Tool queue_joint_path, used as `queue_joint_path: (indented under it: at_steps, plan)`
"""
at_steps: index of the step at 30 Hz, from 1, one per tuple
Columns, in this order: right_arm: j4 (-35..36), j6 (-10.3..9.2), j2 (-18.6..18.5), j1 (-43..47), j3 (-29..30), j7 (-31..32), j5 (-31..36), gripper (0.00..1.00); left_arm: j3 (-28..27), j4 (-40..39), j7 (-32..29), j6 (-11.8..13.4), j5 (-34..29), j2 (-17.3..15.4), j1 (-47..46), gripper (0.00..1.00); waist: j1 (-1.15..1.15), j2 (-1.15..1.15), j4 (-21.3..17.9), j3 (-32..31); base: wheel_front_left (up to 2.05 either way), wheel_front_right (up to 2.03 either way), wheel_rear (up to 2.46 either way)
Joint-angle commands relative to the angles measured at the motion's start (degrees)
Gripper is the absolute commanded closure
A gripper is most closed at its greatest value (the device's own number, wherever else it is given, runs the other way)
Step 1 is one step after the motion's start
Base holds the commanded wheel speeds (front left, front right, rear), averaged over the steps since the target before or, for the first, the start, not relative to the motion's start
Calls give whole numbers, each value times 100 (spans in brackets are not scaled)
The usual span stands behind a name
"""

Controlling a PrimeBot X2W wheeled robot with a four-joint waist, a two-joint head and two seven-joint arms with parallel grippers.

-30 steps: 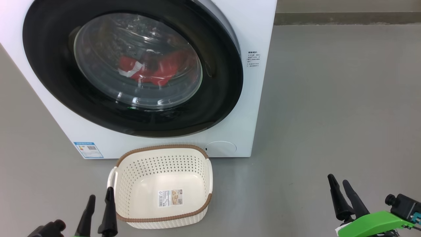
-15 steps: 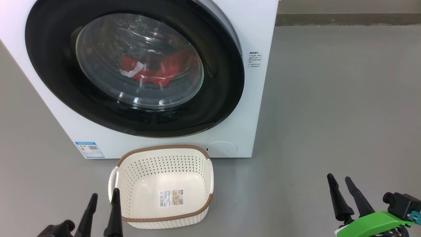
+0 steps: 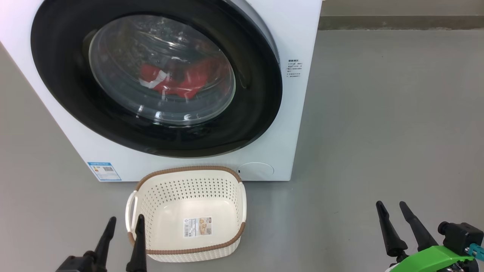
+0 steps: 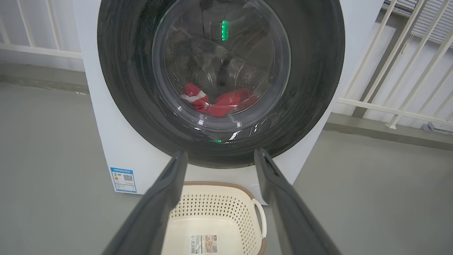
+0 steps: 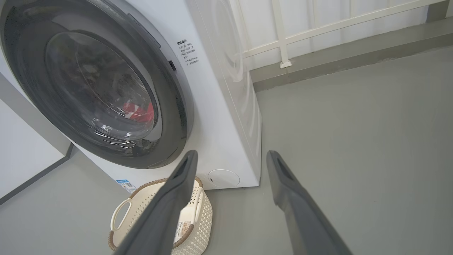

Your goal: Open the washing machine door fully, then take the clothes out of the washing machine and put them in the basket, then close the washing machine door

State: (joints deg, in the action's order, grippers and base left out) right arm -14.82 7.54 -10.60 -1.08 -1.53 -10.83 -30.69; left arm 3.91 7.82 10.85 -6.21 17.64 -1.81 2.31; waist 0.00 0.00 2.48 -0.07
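Red clothes [image 3: 177,81] low in the drum, behind the glass of the closed washing machine door [image 3: 124,94] on the white washing machine [image 3: 298,124]. Just in front, on the grey floor [image 3: 378,113], the cream basket [image 3: 189,168] with a sticker on its bottom. Nearer still, left gripper [image 3: 126,218] beside the basket's handle and right gripper [image 3: 390,204] well off to the right, both with jaws spread apart.

The left gripper [image 3: 126,218] ended in two long, tapered matte-black fingers. The right gripper [image 3: 390,204] had matching fingers on a bright green plastic bracket [image 3: 435,257], beside a black boxy camera [image 3: 459,236] with a teal connector [image 3: 477,250].
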Motion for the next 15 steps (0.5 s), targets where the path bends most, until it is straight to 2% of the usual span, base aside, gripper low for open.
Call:
queue_joint_path:
  at_steps: [1, 15]
  plan:
    - [178, -5, -118, 6, -150, -111, 195, 0, -122, -184, 103, 49, -238, -87, -40, 0, 0, 0, 0, 1, 0, 0, 0]
    - [319, -5, -152, 215, -57, -344, 974, 0, -108, -247, 341, 11, -1131, -107, 0, 0, 0, 0, -32, 22, 0, 0, 0]
